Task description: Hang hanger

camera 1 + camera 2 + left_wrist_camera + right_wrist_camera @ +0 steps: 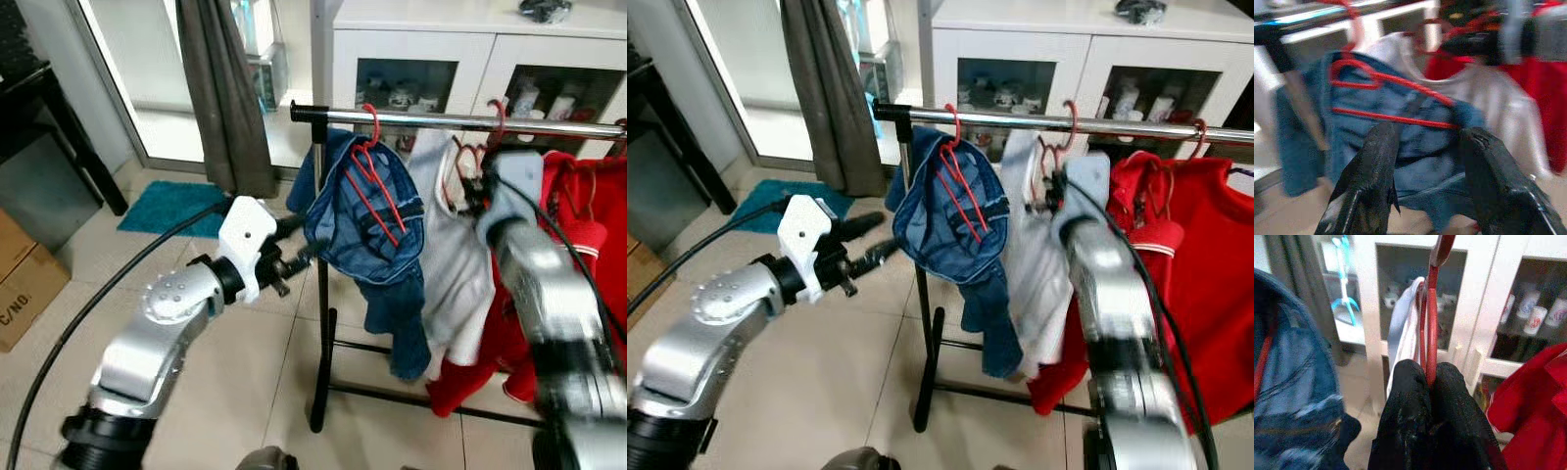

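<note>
A metal rail (460, 120) carries several garments on red hangers. At its left end a blue denim garment (367, 220) hangs from one red hanger (377, 186). Beside it a white garment (446, 264) hangs on a second red hanger (1432, 318), its hook over the rail. My right gripper (1425, 369) is shut on this hanger's neck, just under the rail. My left gripper (302, 240) stands open, just left of the denim garment, with nothing between its fingers. Red clothing (578, 215) hangs further right.
The rack's black post (320, 323) stands on the tiled floor. A white glass-door cabinet (411, 49) is behind it. A grey curtain (220, 88), a teal mat (167, 206), a cardboard box (20, 284) and a dark table (29, 108) lie to the left.
</note>
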